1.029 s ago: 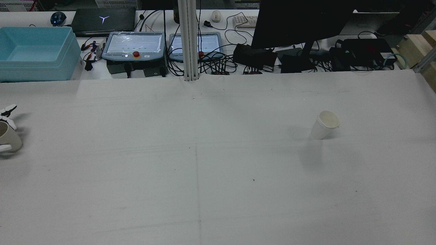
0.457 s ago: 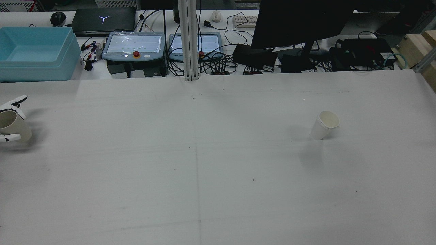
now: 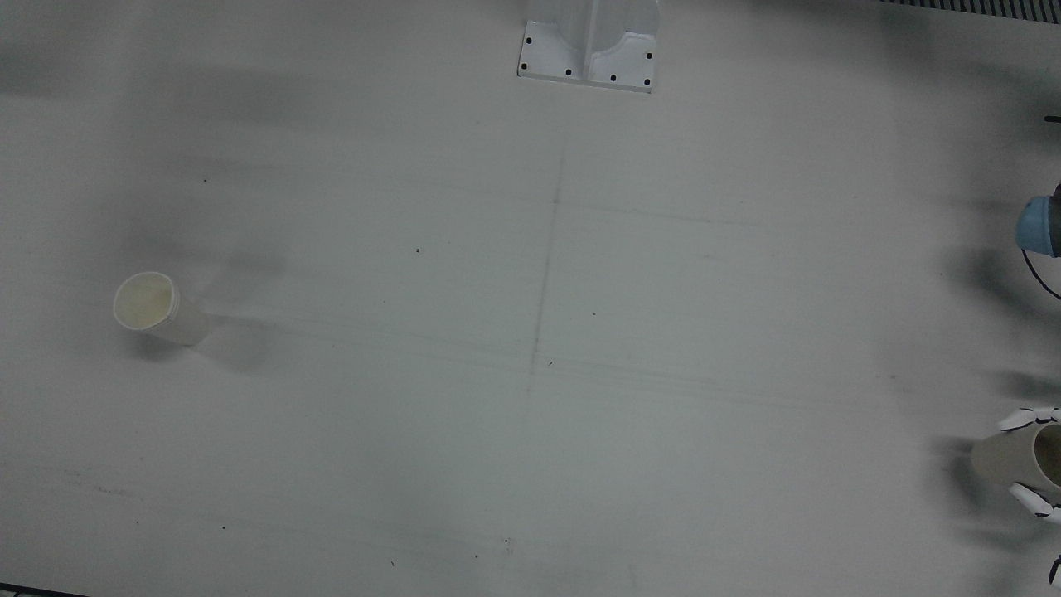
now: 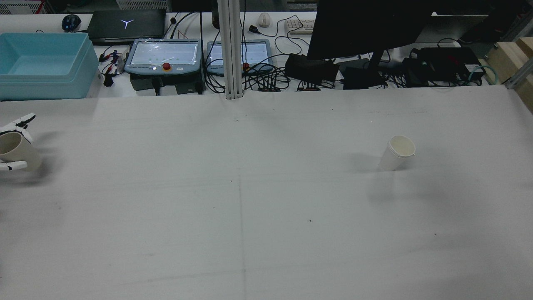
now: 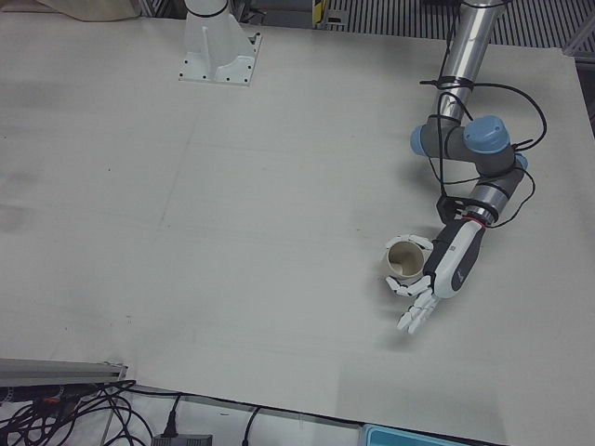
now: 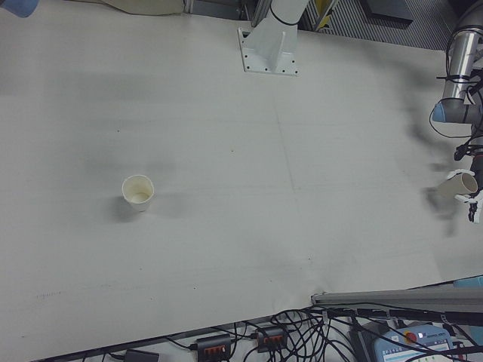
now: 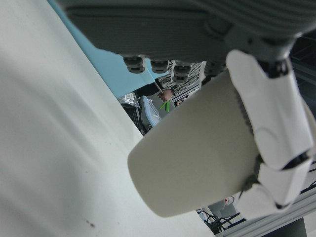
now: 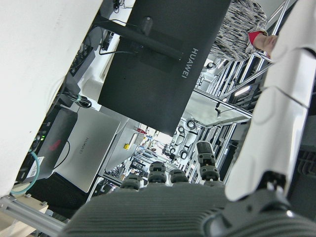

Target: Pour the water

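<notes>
A beige paper cup [image 4: 14, 150] is at the table's far left in the rear view, with my left hand [image 4: 20, 122] shut on it from the side. The left-front view shows this cup [image 5: 404, 260] upright, mouth up, against the left hand [image 5: 448, 265], with some fingers stretched out past it. In the left hand view the cup [image 7: 197, 153] is tilted and its base is just off the cloth. A white paper cup [image 4: 395, 154] stands alone on the right half, also seen in the front view [image 3: 157, 308]. My right hand [image 8: 276, 113] appears only in its own view, open and holding nothing.
A blue bin [image 4: 41, 66], two teach pendants [image 4: 164, 56], cables and a black monitor [image 4: 366, 25] line the far edge behind a metal post [image 4: 231, 50]. A white pedestal [image 3: 590, 46] stands at the table's rear middle. The left arm's elbow [image 5: 469, 144] hangs above the cup.
The left hand has carried the beige cup farther from the rear camera and slightly inward. The white cup has stayed put.
</notes>
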Available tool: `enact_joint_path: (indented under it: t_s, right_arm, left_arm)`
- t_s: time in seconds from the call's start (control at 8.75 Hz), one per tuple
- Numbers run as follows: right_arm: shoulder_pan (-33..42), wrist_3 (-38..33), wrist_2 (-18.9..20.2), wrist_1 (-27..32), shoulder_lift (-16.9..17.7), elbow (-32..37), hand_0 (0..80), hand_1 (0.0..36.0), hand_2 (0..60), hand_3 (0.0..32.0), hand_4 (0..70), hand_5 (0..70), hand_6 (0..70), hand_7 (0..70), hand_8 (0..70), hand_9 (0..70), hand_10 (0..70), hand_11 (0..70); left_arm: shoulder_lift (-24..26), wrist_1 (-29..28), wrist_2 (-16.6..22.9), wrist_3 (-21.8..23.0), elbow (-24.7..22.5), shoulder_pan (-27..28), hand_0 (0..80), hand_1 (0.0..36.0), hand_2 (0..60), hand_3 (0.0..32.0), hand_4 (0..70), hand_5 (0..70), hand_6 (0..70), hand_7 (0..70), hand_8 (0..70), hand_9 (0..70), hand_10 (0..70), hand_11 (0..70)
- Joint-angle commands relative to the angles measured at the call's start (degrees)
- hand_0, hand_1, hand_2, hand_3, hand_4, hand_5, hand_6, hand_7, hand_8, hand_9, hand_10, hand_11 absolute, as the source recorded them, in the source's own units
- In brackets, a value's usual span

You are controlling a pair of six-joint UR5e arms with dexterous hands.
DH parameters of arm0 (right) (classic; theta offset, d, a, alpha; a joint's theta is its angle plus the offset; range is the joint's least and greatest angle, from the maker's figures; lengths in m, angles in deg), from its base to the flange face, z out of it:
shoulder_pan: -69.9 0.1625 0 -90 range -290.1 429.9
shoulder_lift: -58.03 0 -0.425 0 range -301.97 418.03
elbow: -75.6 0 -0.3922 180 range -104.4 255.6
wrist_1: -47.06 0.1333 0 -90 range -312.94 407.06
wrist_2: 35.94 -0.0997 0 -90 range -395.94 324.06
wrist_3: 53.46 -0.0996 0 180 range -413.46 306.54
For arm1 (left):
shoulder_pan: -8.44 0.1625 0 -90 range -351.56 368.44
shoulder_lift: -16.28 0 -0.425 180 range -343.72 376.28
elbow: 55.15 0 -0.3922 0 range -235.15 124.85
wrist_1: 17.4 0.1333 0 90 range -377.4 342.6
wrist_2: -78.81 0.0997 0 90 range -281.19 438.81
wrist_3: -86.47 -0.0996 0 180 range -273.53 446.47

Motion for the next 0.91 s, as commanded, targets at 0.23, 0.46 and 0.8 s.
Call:
enact_joint_path:
  t_s: [0.23, 0.46, 0.8]
  right_arm:
    - [-3.77, 11.71, 0.23, 19.51, -6.55, 22.6, 52.4, 16.4, 0.0, 0.0, 4.4, 21.8, 0.8, 2.0, 1.3, 3.9, 0.0, 0.0]
    - [-11.3, 14.46, -3.6, 19.51, -11.56, 24.29, 51.5, 15.2, 0.0, 0.0, 3.7, 16.6, 0.0, 0.0, 0.6, 3.0, 0.0, 0.0]
    - [-27.4, 14.55, -17.5, 19.25, -12.55, 23.76, 52.6, 16.6, 0.0, 0.0, 3.2, 17.3, 0.0, 0.0, 0.0, 1.9, 0.0, 0.0]
  left_arm:
    - [0.02, -0.85, -0.46, 1.23, -0.37, 0.18, 45.6, 33.2, 60.0, 0.0, 35.4, 45.3, 6.2, 6.5, 2.7, 4.6, 2.5, 5.4]
    - [0.29, -0.85, -0.46, 1.23, -0.46, 0.18, 45.8, 34.0, 60.0, 0.0, 35.7, 45.9, 6.4, 6.9, 2.8, 4.6, 2.6, 5.6]
    - [0.11, -0.77, -0.46, 1.23, -0.37, 0.18, 45.4, 34.1, 60.0, 0.0, 35.8, 45.5, 6.4, 6.8, 2.9, 4.7, 2.6, 5.7]
